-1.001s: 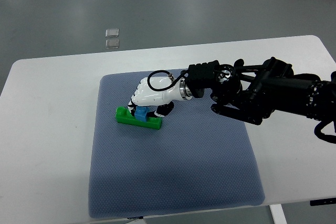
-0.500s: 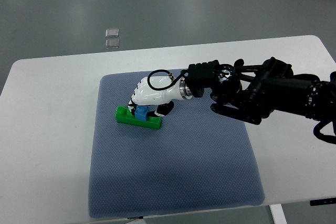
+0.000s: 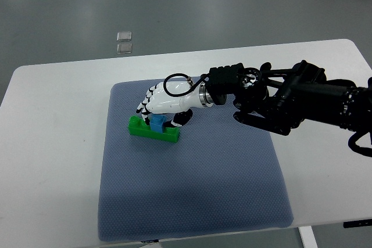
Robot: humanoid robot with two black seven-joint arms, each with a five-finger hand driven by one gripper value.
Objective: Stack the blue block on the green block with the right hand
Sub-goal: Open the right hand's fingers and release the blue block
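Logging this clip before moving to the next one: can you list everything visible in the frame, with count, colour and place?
green block: one, green, long, lying on the left part of the mat
blue block: one, blue, sitting on top of the green block
mat: one, grey-blue, covering the middle of the table
table: one, white, under the mat
small clear squares: two, pale, on the grey floor beyond the table
right hand: one, white, black arm from the right, fingers spread just above the blue block
left hand: not in view
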